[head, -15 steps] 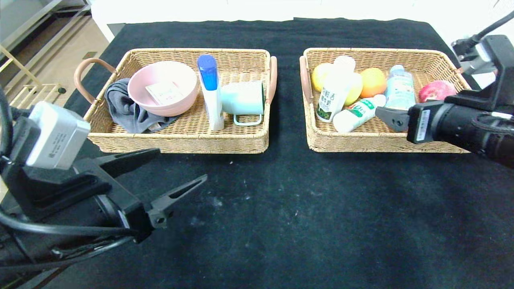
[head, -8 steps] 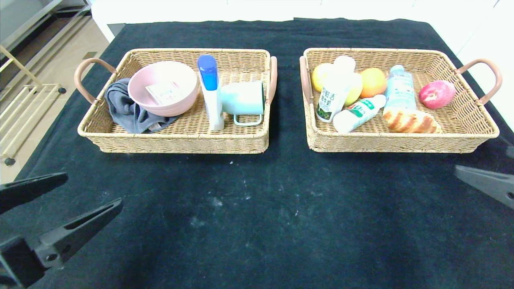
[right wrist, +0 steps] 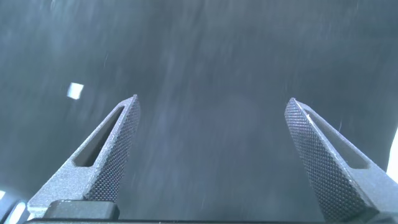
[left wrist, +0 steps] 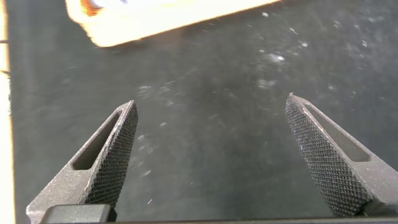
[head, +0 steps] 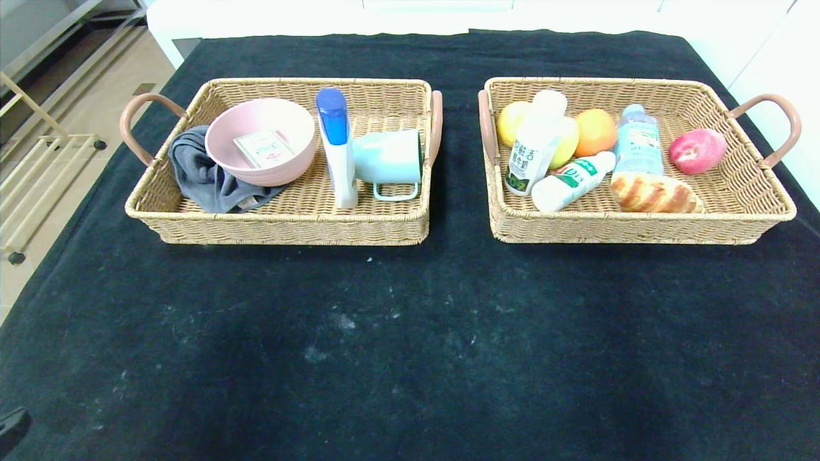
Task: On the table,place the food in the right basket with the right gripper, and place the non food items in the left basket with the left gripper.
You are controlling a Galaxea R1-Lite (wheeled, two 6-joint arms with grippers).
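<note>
The left basket (head: 282, 227) holds a pink bowl (head: 259, 144), a grey cloth (head: 198, 176), a blue-capped white bottle (head: 336, 150) and a pale green mug (head: 387, 160). The right basket (head: 634, 227) holds a yellow fruit (head: 509, 121), an orange (head: 596, 131), two white drink bottles (head: 535, 150), a clear bottle (head: 637, 144), a bread roll (head: 653, 195) and a red apple (head: 697, 150). My left gripper (left wrist: 211, 155) is open over bare black cloth, with a blurred basket edge (left wrist: 149, 22) beyond it. My right gripper (right wrist: 211, 155) is open over bare cloth too. Neither arm shows in the head view apart from a dark tip (head: 9, 429) at the lower left corner.
The black tablecloth (head: 410, 333) covers the table in front of the baskets. Pink handles (head: 778, 125) stick out from the baskets' ends. A floor with a wooden rack (head: 32, 166) lies past the table's left edge.
Both arms have drawn back out of the head view, the left toward the lower left, the right off the right side. The bread roll, hidden a second ago, lies in the right basket.
</note>
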